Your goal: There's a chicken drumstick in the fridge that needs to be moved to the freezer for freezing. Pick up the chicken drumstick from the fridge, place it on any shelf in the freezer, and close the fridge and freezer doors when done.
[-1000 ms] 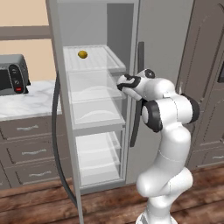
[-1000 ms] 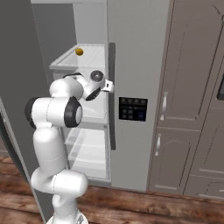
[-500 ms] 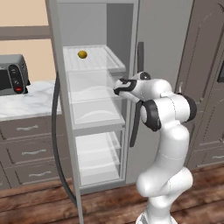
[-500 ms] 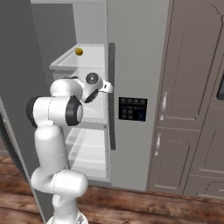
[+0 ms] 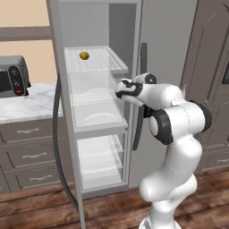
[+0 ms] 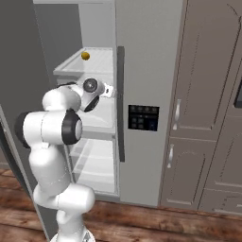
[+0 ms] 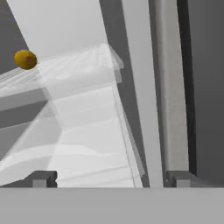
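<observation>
The fridge stands open, its wide door swung out to the left with a dark curved handle. The narrower freezer door to the right is shut. The hand is raised in front of the open compartment, level with the white drawers just under the top shelf. In the hand view its two finger tips stand wide apart at the bottom edge, spread, with nothing between them. The drumstick, looking like a small yellow ball, lies on the top shelf, toward the far left, well above the hand. To the left, a toaster oven sits on a marble surface over grey drawers.
</observation>
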